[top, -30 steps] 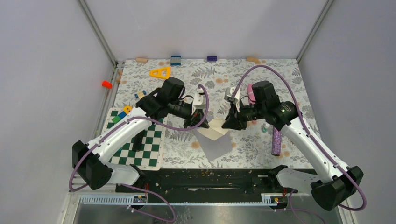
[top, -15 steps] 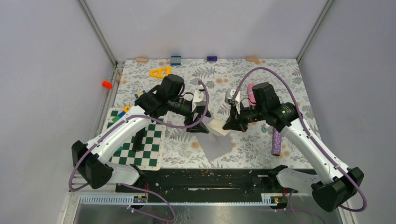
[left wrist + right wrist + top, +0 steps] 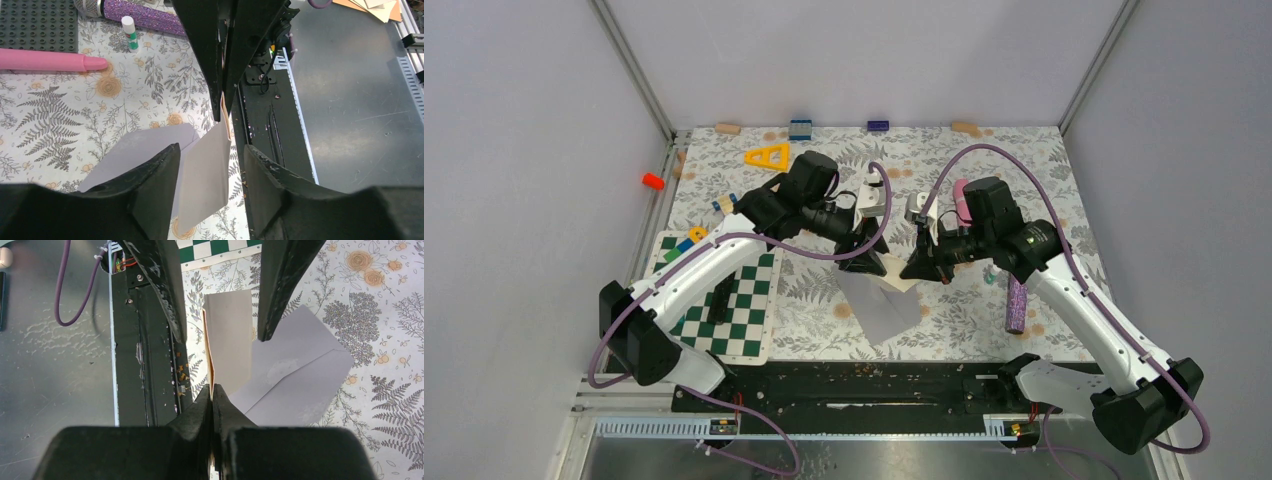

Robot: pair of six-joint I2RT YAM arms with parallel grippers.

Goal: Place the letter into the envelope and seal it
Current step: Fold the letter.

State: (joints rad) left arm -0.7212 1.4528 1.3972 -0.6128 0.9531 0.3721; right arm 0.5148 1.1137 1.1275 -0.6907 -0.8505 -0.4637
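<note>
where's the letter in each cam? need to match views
Top external: the letter is at centre, between the left gripper and right gripper.
Left wrist: lower centre, hanging between the left gripper's open jaws.
Right wrist: centre, pinched at its near edge.
Shared landmark: the grey envelope, lying flat by it.

Pair of table-mounted arms, white and black.
Left arm [image 3: 694,272] and right arm [image 3: 1086,300]: white shells, black joint housings, a purple cable [image 3: 984,148] looped along each; left gripper [image 3: 210,152] and right gripper [image 3: 212,390] black with tapered fingers; bases at either end of the black mounting plate [image 3: 854,385].
</note>
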